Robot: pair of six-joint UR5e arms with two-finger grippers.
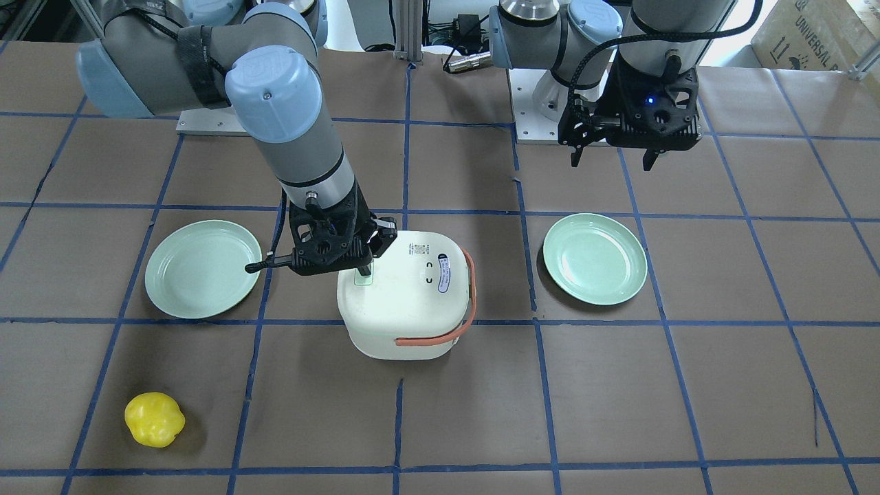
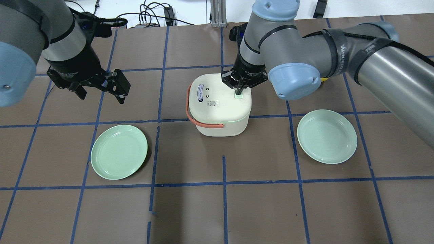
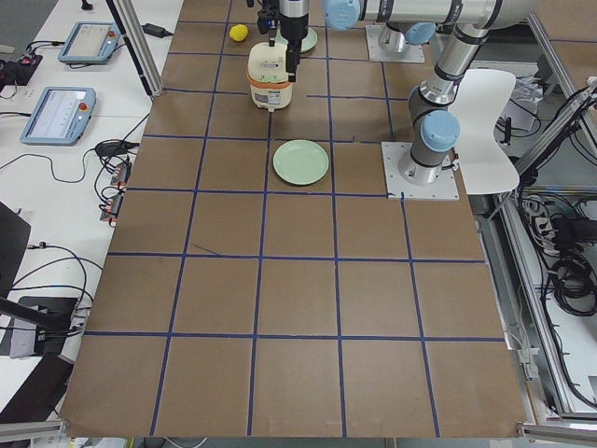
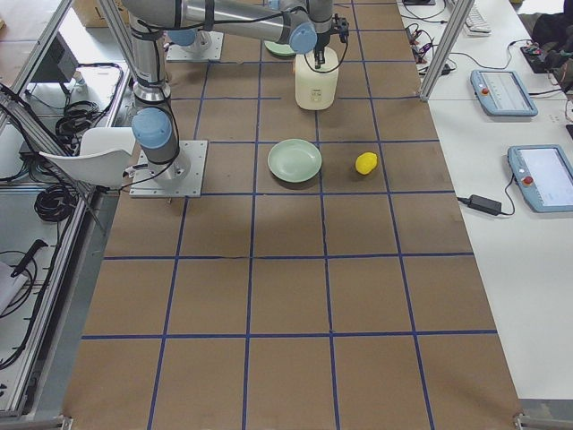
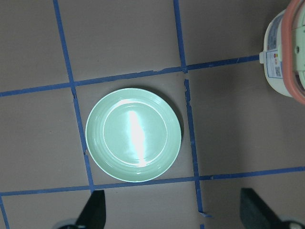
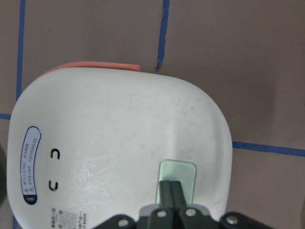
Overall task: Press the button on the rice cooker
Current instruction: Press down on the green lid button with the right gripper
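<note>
The white rice cooker (image 2: 217, 112) with its orange-red handle (image 2: 190, 117) stands mid-table, lid closed. A mint-green button (image 6: 183, 171) sits on its lid near the corner toward the right arm. My right gripper (image 2: 239, 90) is shut, fingertips together, pointing straight down and touching the button; the right wrist view shows its tips (image 6: 170, 188) on the button's edge. My left gripper (image 2: 101, 96) is open and empty, hovering above the table well to the cooker's left. The cooker's side shows in the left wrist view (image 5: 286, 52).
Two mint-green plates lie either side of the cooker: one on my left (image 2: 119, 151), one on my right (image 2: 327, 136). A yellow pepper-like object (image 1: 154, 419) lies far out on my right side. The table (image 2: 223, 203) has brown paper with blue tape lines.
</note>
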